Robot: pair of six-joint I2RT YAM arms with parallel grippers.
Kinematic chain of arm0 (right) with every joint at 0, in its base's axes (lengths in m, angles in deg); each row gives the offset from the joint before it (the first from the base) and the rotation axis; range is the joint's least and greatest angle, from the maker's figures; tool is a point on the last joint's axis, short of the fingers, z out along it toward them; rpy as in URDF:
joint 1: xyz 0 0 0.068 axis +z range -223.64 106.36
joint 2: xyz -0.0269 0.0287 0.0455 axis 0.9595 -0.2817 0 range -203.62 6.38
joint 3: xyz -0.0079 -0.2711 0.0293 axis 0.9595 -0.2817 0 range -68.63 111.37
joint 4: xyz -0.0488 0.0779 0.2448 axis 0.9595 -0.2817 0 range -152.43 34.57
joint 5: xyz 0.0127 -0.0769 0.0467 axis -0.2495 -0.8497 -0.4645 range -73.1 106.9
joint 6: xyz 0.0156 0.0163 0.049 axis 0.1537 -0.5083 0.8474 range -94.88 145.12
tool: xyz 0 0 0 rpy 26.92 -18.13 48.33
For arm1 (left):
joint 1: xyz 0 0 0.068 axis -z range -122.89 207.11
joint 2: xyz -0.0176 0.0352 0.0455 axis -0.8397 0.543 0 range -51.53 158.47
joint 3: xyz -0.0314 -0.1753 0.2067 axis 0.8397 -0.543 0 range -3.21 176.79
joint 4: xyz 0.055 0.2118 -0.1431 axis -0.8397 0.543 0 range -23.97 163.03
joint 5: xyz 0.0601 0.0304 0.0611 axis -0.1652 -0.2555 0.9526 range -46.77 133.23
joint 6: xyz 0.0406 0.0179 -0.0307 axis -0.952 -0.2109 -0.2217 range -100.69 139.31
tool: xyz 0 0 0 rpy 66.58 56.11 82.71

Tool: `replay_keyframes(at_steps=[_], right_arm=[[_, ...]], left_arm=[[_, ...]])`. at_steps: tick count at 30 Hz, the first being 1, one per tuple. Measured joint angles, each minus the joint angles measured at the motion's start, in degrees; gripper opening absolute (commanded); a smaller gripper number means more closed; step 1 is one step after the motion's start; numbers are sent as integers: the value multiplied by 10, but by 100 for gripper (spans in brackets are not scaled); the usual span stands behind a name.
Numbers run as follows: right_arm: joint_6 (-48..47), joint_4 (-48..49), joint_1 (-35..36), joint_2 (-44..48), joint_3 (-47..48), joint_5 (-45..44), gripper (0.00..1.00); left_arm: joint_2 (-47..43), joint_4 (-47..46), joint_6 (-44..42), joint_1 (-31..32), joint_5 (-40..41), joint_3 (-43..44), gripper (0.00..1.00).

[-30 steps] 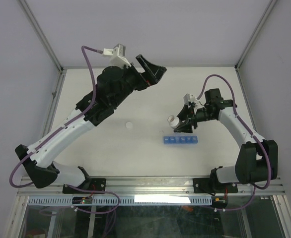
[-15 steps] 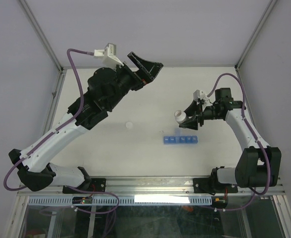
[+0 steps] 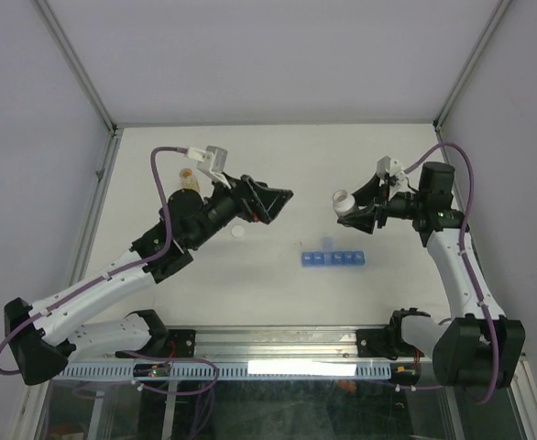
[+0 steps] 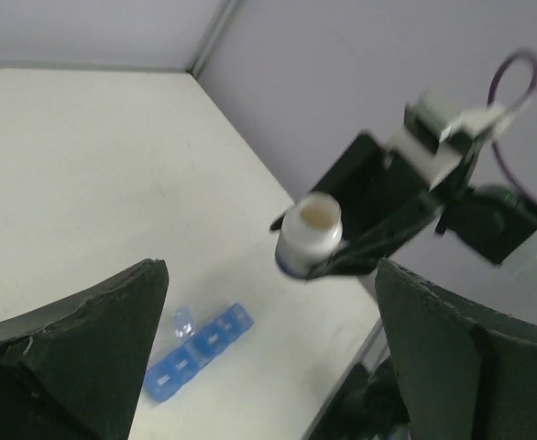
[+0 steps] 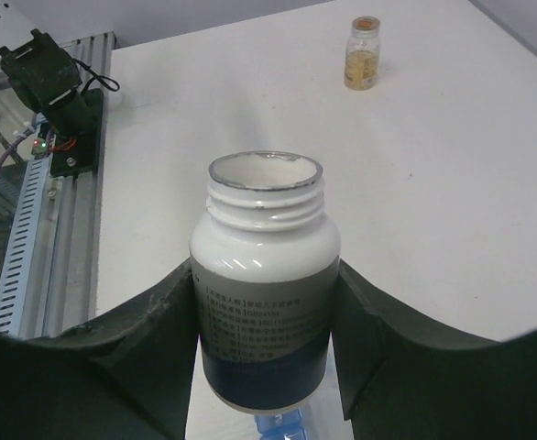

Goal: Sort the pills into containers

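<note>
Left claw: the left claw (image 3: 273, 200) stands wide open with nothing between its dark fingers (image 4: 76, 348); it hangs above the middle of the worktop (image 3: 278, 298), pointing towards the right arm.
Right claw: the right claw (image 3: 360, 209) is closed partway around a white bottle (image 3: 342, 201), one finger pressed on each side of its body.
White bottle: the white bottle has no cap and its threaded mouth is open, with a grey label and a dark blue band near the base; it is held in the air, clear of the worktop. What is inside cannot be made out.
Pill organizer strip: the translucent blue pill organizer strip (image 3: 334, 258) lies flat on the worktop, on the near side of the held bottle and touched by neither claw; one lid near its middle stands up.
Small clear bottle: a small clear bottle (image 3: 189, 179) with orange-tan contents stands upright at the far left, just behind the left arm.
White round piece: a small white round piece (image 3: 238, 232) lies on the worktop beside the left claw, well apart from the strip.
</note>
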Motion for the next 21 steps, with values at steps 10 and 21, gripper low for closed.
replay_keyframes(at_steps=[10,21], right_arm=[[328,268,-9,58,48,-154,0],[537,450,-38,81,121,-134,0]], left_arm=[[2,-167,-125,0,-186,-181,99],[-37,-268,-238,0,-286,-295,99]])
